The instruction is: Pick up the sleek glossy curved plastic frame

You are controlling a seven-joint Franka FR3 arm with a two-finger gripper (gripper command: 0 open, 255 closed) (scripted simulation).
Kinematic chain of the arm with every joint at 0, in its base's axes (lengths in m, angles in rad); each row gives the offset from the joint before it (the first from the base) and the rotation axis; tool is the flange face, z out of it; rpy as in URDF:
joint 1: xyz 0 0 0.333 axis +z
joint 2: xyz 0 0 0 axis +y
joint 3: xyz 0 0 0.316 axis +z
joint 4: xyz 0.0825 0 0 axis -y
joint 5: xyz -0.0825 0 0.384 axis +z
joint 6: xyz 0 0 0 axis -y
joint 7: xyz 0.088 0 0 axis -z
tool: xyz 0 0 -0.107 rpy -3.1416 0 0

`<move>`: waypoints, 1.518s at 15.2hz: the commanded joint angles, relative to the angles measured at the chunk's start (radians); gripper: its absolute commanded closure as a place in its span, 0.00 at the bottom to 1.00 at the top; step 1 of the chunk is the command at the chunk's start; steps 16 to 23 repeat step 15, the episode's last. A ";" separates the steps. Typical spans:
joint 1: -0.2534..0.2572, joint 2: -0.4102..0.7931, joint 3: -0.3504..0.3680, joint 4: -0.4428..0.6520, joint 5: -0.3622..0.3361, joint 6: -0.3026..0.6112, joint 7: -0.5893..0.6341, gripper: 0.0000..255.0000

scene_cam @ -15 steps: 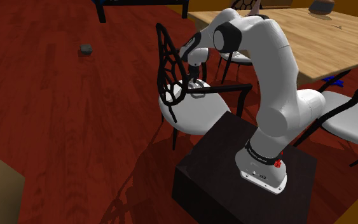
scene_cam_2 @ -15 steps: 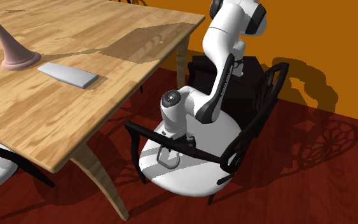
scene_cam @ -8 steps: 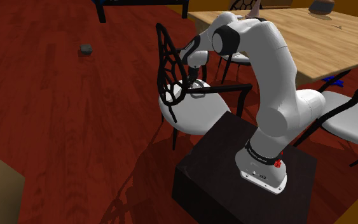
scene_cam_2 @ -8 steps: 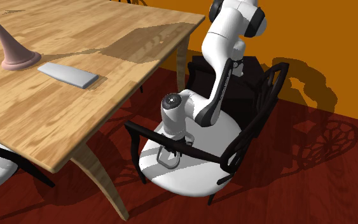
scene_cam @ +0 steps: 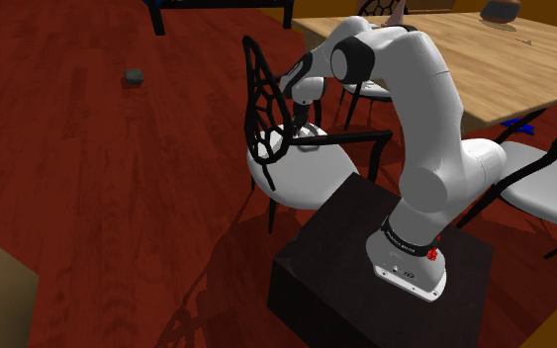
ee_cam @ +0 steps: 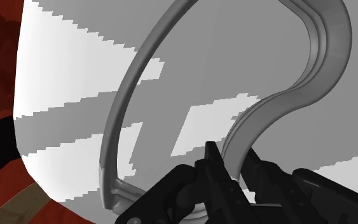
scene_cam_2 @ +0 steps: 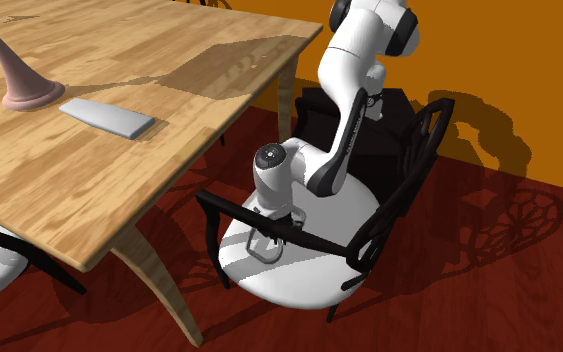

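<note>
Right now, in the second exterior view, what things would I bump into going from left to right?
Pink stand → flat grey slab → grey frame → black chair back.

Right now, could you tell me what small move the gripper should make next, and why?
Probably a short straight lift: the gripper looks shut on the grey frame, which lies flat on the white chair seat.

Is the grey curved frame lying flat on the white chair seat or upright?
Lying flat: the grey curved frame rests, whole loop, on the white chair seat.
</note>
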 commanded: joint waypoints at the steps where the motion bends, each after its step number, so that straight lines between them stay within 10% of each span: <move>1: 0.002 -0.017 -0.004 -0.004 -0.003 -0.012 0.002 1.00; 23: 0.044 -0.131 -0.061 -0.035 -0.004 -0.104 0.006 1.00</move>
